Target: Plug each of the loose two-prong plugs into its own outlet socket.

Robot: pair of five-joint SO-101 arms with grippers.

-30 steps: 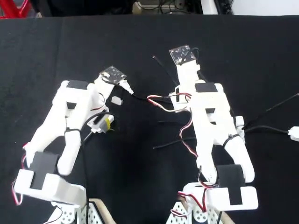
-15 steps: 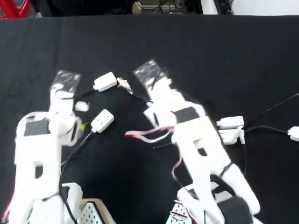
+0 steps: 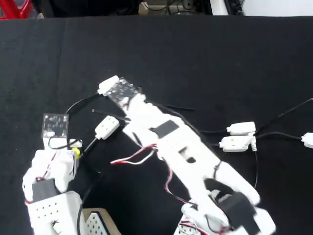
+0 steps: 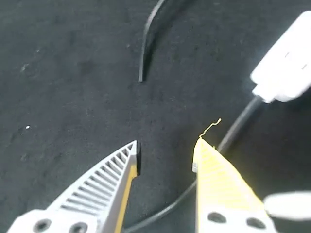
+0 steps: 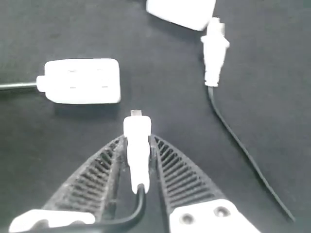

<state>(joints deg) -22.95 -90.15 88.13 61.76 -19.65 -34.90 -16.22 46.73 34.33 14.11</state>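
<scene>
Black cloth (image 3: 205, 54) covers the whole table, and white cord ends lie scattered over it. In the high view the right arm (image 3: 181, 147) lies diagonally from the near right edge toward the left centre. Its wrist ends just beside a white far socket (image 3: 108, 84). A near socket (image 3: 106, 126) lies between the two wrists. The left arm (image 3: 49, 171) sits folded at the near left corner.

The right gripper (image 5: 137, 139) is clamped on a white two-prong plug (image 5: 137, 145). The plug lies lengthwise between the ribbed fingers (image 5: 104, 170), its prongs clear of the fingertips and its black cord (image 5: 141, 199) trailing back toward the wrist. A flat outlet socket (image 5: 80, 81) lies just ahead of the prongs, close but not touching, and offset to one side of them. Farther on, a second plug (image 5: 215, 48) on a thin cord points its prongs at the edge of a white block (image 5: 182, 12). Whether it is seated there cannot be told.

The left gripper (image 4: 165, 155) hangs over the cloth with its fingers spread and nothing between them. A socket cord (image 4: 233, 131) runs just beside its yellow finger (image 4: 214, 184) up to a white socket body (image 4: 286, 63). A loose cord end (image 4: 146, 53) lies apart, ahead of the fingertips.

Toward the right of the table, an upper cord end (image 3: 241, 128) and a lower cord end (image 3: 234, 143) lie side by side, well apart from both grippers.
</scene>
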